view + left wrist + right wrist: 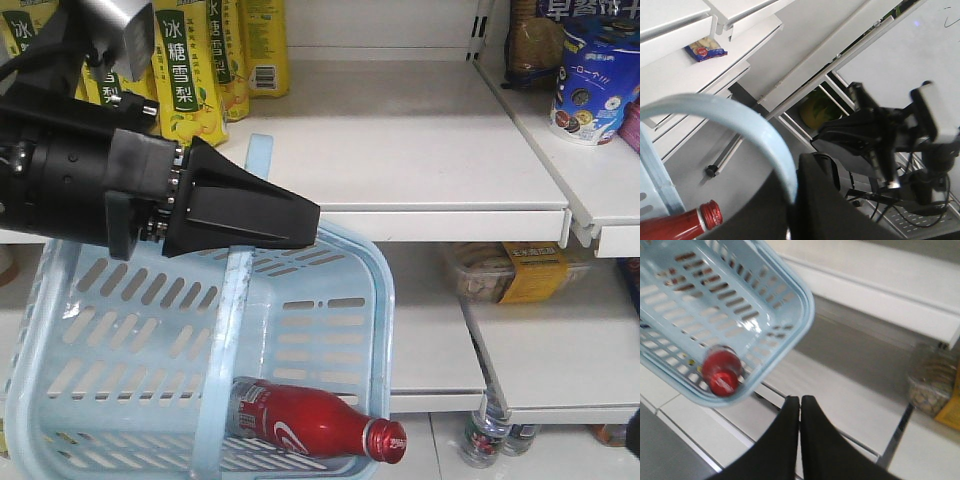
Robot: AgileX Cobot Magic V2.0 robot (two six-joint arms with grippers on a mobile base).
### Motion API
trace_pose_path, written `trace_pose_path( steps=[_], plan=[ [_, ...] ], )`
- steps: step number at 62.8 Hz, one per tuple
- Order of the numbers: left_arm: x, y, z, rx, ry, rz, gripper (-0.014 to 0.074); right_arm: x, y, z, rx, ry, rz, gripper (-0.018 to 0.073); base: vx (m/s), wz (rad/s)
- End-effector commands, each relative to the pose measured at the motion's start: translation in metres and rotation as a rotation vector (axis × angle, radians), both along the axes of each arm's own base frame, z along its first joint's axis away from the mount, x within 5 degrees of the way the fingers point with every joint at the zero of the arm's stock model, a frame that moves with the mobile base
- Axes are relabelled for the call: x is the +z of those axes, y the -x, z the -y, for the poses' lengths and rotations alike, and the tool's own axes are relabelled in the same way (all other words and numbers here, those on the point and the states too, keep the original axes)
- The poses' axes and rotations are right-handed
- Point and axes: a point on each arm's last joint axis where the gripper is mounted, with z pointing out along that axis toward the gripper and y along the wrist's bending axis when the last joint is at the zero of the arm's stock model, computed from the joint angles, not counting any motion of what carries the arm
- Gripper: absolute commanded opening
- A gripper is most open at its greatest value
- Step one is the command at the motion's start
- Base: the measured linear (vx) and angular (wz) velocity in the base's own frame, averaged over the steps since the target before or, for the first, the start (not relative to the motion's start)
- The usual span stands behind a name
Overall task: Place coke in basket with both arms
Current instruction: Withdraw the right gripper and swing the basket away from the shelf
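The light blue basket (330,330) hangs tilted in front of the shelves. Its strap handle (240,300) is pinched in my left gripper (290,225), which is shut on it. In the left wrist view the handle (725,112) curves into the dark jaws of the left gripper (795,200). The red coke (300,425) lies on its side in the basket's low corner, cap toward the right rim. It also shows in the wrist views as coke (675,227) and coke (720,372). My right gripper (800,399) is shut and empty, to the lower right of the basket (790,295).
Yellow drink cartons (190,70) stand on the upper white shelf (430,215) behind the left arm. A blue snack tub (590,80) sits at the upper right, a wrapped food pack (510,270) on the lower shelf, and bottles (490,435) near the floor.
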Motion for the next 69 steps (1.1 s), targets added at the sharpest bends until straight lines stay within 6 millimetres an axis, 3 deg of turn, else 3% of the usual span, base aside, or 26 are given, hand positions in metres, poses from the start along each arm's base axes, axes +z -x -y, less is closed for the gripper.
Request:
trace_pose_path(
  steps=[1, 6, 11, 69],
  plan=[
    [0.030, 0.009, -0.002, 0.026, 0.140, 0.069, -0.0006, -0.026, 0.000, 0.007, -0.083, -0.054, 0.093, -0.0005, 0.00, 0.00],
    [0.030, 0.009, -0.002, 0.026, 0.140, 0.069, -0.0006, -0.045, 0.004, 0.010, -0.104, -0.086, 0.102, -0.0005, 0.00, 0.00],
    [0.030, 0.009, -0.002, 0.026, 0.140, 0.069, -0.0006, -0.050, 0.006, 0.012, -0.115, -0.114, 0.164, -0.0005, 0.00, 0.00],
    [0.030, 0.009, -0.002, 0.035, 0.143, 0.071, -0.0006, -0.051, 0.009, 0.014, -0.117, -0.131, 0.196, -0.0005, 0.00, 0.00]
  ],
)
